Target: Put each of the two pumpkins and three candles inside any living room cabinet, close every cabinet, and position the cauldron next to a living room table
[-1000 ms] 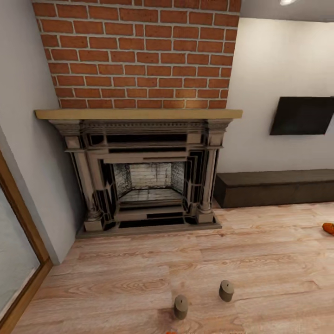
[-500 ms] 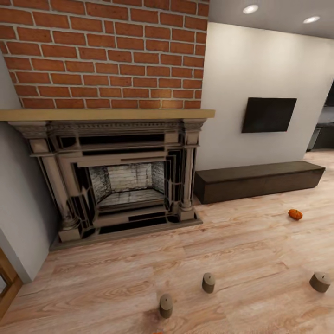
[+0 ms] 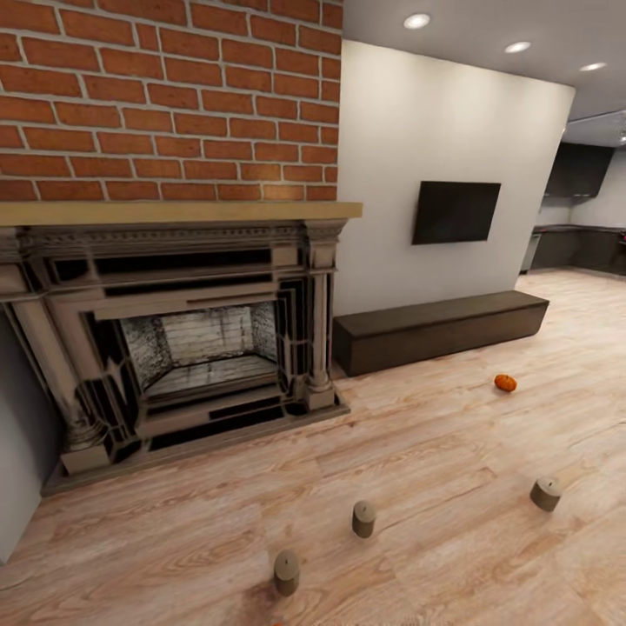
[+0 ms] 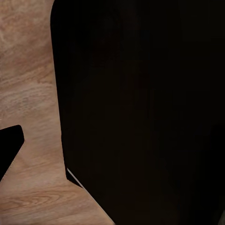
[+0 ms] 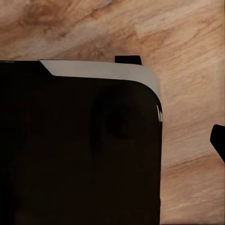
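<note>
Living-room plank floor (image 3: 452, 452): three candles (image 3: 363, 518) at 6 o'clock, a pumpkin (image 3: 505, 382) at 3, awaiting storage in the shut cabinet (image 3: 439, 329); pincer states cannot be told.

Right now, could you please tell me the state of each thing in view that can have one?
Cabinet: closed, no drawer pulled out.
Pumpkin: on the floor, away from the cabinet.
Left candle: upright on the floor, unlit.
Middle candle: upright on the floor, unlit.
Right candle: upright on the floor, unlit.
Fireplace: no fire burning.
Screen: dark.
Ceiling lights: on.
</note>
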Robot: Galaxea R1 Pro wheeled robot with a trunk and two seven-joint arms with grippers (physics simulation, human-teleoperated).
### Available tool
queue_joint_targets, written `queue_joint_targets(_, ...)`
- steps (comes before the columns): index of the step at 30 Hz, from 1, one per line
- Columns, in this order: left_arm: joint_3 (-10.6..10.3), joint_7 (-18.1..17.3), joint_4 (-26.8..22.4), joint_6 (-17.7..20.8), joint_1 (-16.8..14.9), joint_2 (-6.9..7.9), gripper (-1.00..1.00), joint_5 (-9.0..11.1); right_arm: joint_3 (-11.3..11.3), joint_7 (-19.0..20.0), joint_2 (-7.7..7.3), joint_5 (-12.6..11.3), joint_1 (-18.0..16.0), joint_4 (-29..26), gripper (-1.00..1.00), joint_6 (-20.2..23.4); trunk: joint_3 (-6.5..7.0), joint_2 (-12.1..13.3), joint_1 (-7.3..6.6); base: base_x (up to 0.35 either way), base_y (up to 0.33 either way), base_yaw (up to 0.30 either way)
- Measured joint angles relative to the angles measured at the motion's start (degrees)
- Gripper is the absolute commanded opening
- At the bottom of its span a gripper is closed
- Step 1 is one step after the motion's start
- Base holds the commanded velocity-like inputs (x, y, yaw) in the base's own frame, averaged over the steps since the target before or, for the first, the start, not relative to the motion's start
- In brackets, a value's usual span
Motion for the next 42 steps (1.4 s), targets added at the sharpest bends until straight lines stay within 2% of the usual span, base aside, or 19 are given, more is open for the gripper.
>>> queue_joint_targets(42,0.0,0.0,0.0,0.0,0.0,0.0,1.0,0.0,0.0,0.08,-0.09,0.0,0.0,0.0,1.0,0.06,-3.07,0.0,0.0,0.0,0.0,-0.195)
